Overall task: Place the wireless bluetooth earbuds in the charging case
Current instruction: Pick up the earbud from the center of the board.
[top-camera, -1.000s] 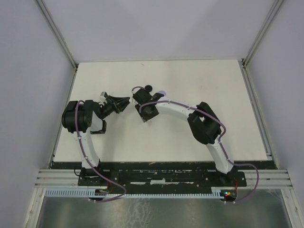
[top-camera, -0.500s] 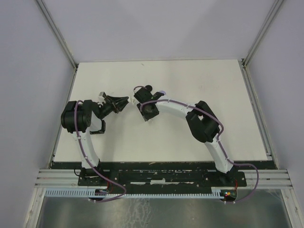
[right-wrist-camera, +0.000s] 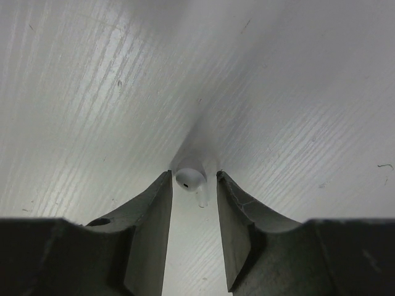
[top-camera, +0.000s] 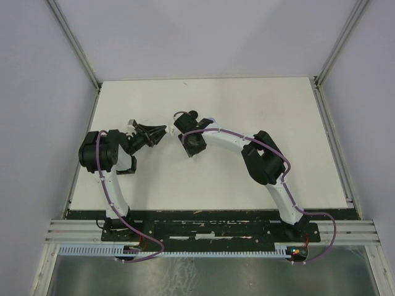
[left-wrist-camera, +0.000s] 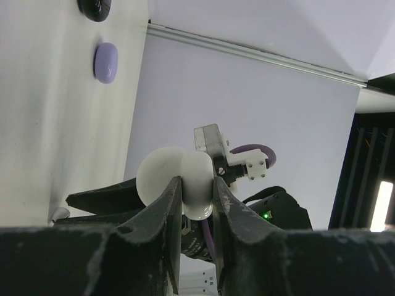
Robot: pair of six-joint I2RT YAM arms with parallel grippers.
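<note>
Earbuds: only one in sight, a white earbud [right-wrist-camera: 189, 177], lying on the table [top-camera: 278, 123] near its middle, under the right gripper.

Left side, about 9 o'clock of table centre: left gripper [left-wrist-camera: 196, 190] is clamped on the charging case [left-wrist-camera: 159, 176], a white two-lobed shell held off the surface. No change here over the last second; same grip, same pose. It reads as a case held ready, waiting.

Just to its 3 o'clock: right gripper [right-wrist-camera: 194, 176], tips down at the table, straddles the earbud. This is what has changed: the jaws have been drawing in through the last second, and the arm's elbow has crept slightly toward 9 o'clock. The jaws are apart at this moment, with a sliver of gap showing on one side of the bud. It is on the table, not lifted.

At 12 to 2 o'clock of the right gripper: a black disc [top-camera: 192, 113] and a lilac disc [left-wrist-camera: 105, 61], both lying where they were.

Judgement: the pick is under way but not secured. Once the pinch lands, the bud has only a short carry toward 9 o'clock to reach the case. Risk: so small and rounded a piece may squirt out of the tips.
</note>
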